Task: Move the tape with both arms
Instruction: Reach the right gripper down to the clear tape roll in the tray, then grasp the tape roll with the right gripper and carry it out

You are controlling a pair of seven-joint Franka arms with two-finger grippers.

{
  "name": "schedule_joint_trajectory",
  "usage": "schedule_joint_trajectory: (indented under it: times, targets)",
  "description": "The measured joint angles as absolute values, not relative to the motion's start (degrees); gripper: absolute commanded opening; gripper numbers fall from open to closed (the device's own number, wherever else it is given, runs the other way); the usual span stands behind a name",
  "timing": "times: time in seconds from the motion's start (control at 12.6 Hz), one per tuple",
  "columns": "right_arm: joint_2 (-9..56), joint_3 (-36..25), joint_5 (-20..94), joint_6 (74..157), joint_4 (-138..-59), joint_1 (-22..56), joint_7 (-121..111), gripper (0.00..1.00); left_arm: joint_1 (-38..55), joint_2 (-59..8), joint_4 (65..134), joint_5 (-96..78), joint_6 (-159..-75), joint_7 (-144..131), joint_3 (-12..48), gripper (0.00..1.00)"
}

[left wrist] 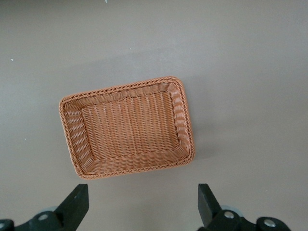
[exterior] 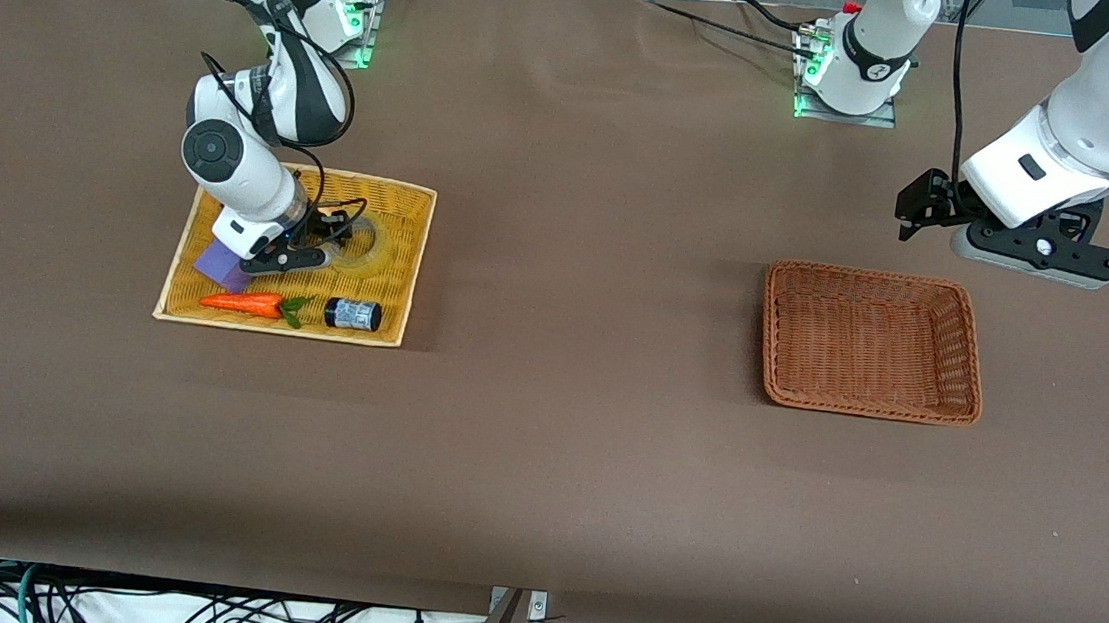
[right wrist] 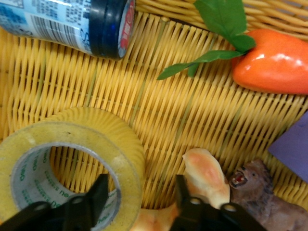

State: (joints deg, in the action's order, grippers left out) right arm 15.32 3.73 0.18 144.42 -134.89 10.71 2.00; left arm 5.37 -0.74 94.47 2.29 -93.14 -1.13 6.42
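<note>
The tape (right wrist: pixel 72 154), a yellowish ring with a grey core, lies flat in the yellow wicker tray (exterior: pixel 416 269) at the right arm's end of the table; it also shows in the front view (exterior: pixel 375 241). My right gripper (right wrist: pixel 139 195) is low over it and open. One finger (right wrist: pixel 98 195) is inside the core and the other (right wrist: pixel 180 192) is outside the ring wall, with a gap to the wall. In the front view this gripper (exterior: pixel 325 239) is at the tape's edge. My left gripper (left wrist: pixel 142 204) is open and empty, waiting above the table (exterior: pixel 912 217) beside the brown basket (left wrist: pixel 127 127).
In the tray lie a black jar (right wrist: pixel 72 24), a toy carrot (right wrist: pixel 274 60), a croissant toy (right wrist: pixel 207 178) touching the tape, a small lion figure (right wrist: pixel 260 192) and a purple piece (right wrist: pixel 293 149). The brown wicker basket (exterior: pixel 769 330) holds nothing.
</note>
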Motion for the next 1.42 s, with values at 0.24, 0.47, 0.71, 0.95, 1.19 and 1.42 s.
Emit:
schedule_joint_trajectory:
  times: [0.24,0.47,0.71,0.95,1.19,1.42]
  targets:
    - [14.9,4.7,0.2,144.0,-134.6,10.7,4.7,0.0,5.4,-0.8,94.1,2.3,-93.1,-1.1,6.5,1.0]
    - [12.0,6.9,0.2,137.5,-131.5,10.8,7.4,0.0,5.4,-0.9,94.1,2.3,-93.1,-1.1,6.5,1.0]
    - [9.0,8.3,0.2,121.8,-120.7,10.9,7.5,0.0,5.4,-1.0,94.1,2.3,-93.0,-1.1,6.5,1.0]
    - [9.8,9.8,0.4,114.8,-110.4,15.8,15.4,0.0,5.4,-1.0,94.0,2.3,-93.0,-1.1,6.5,1.0]
    - [16.4,12.1,0.4,116.2,-106.2,24.3,32.4,0.0,5.4,-1.0,94.0,2.3,-93.0,-1.1,6.6,1.0]
    - [26.7,12.8,-0.2,124.8,-100.9,35.0,49.9,0.0,5.4,-1.1,93.9,2.3,-93.0,-1.1,6.8,1.0]
